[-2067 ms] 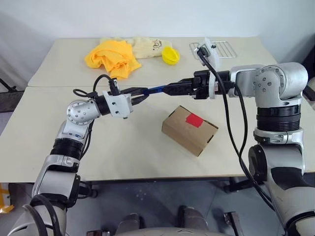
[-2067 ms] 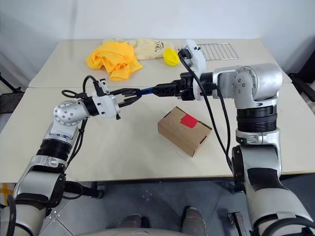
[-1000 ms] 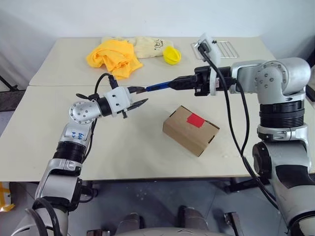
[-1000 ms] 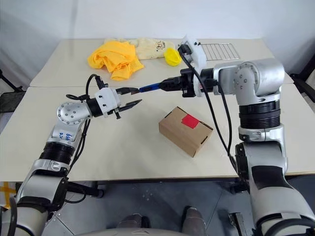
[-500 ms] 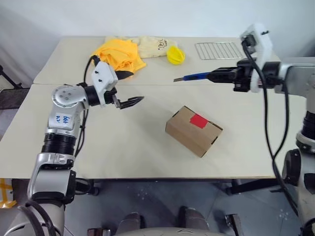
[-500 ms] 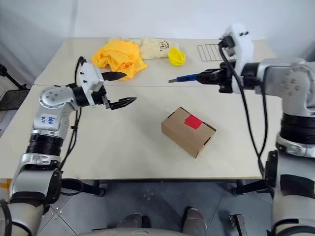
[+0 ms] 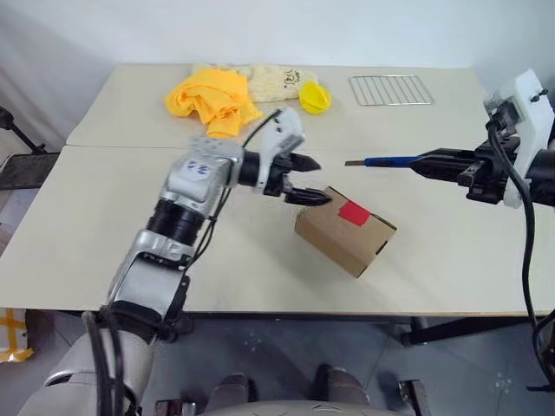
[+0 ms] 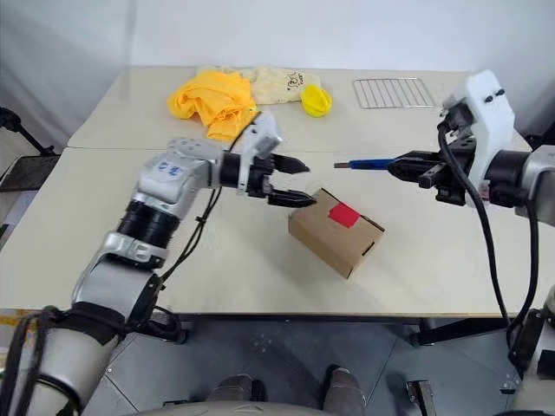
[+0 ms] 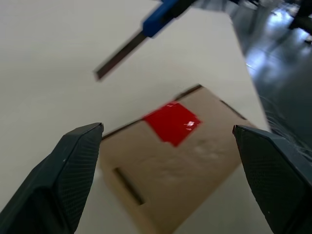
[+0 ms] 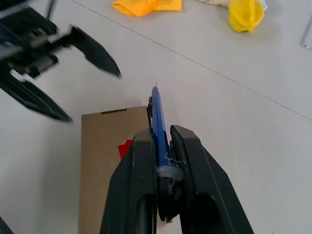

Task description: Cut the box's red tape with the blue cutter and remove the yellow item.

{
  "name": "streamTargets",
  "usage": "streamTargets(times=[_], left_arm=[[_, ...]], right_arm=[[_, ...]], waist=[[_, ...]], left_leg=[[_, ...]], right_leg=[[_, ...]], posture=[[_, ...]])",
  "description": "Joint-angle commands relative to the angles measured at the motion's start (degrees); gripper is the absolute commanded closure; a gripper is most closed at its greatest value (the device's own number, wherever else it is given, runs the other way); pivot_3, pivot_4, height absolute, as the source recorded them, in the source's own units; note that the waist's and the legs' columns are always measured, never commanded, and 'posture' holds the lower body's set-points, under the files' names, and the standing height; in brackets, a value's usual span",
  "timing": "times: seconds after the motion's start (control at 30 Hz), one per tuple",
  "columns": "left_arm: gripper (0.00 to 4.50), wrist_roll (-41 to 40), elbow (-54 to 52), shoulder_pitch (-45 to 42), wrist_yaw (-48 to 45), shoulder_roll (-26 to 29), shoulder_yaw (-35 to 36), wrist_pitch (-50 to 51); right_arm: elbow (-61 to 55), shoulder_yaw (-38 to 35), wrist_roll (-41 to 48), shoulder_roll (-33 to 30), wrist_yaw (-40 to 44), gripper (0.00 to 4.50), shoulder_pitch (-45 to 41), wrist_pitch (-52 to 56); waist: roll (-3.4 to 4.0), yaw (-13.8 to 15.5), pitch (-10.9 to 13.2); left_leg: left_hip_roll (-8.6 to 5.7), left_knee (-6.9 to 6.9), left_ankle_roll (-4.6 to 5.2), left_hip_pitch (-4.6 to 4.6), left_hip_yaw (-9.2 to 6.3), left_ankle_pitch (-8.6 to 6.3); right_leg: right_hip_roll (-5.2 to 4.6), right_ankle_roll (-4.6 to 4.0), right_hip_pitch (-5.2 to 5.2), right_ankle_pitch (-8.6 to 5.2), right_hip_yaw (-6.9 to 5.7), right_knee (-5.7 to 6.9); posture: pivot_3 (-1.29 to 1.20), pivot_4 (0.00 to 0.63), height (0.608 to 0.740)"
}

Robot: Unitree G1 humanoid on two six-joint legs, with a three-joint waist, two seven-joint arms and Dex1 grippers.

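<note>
Hovering left end effector (image 7: 308, 179) spread beside box (image 7: 344, 230).

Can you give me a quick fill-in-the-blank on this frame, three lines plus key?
1. The right gripper is shut on the ____.
2. The left gripper, fingers spread, hovers beside the ____.
3. The tape on top of that carton is coloured ____.

Missing words: blue cutter; box; red.
</note>
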Motion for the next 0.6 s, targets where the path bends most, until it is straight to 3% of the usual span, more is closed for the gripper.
streamTargets(times=[0.03,0.1,0.5,0.6], left_arm=[[0.18,1.22,0.67,-2.34,0.19,-0.98,-0.36,1.73],[0.58,1.02,0.65,-2.84,0.23,-1.57,0.16,1.81],[4.33,4.18,-0.35,-3.11,0.99,-1.87,-2.54,6.12],[4.5,5.37,-0.11,-2.61,2.14,-2.74,-3.66,8.51]], right_arm=[[-3.88,-4.21,0.73,0.96,-2.3,4.34,0.99,1.33],[-5.06,-5.24,0.99,1.75,-3.35,4.34,1.52,2.01],[-6.82,-7.45,3.12,1.15,-5.86,4.34,4.31,2.25],[-7.41,-7.15,3.24,1.02,-6.12,4.34,5.15,2.25]], waist=[[0.0,-0.24,0.0],[0.0,-0.31,0.0],[0.0,0.84,0.0],[0.0,1.07,0.0]], left_leg=[[0.01,-0.01,0.0,0.02,0.0,0.0],[0.01,-0.02,0.0,0.02,0.0,0.0],[-0.01,0.02,0.0,0.01,0.0,0.0],[-0.01,0.06,0.0,-0.02,0.0,0.0]], right_leg=[[0.0,0.0,0.0,0.0,0.01,0.01],[0.0,0.0,0.0,0.0,0.0,0.01],[0.0,0.0,0.0,0.0,0.02,0.01],[0.0,0.0,0.0,0.0,0.02,0.02]], posture=[[0.0,0.15,0.74],[0.0,0.15,0.74],[0.0,0.15,0.74],[0.0,0.15,0.74]])
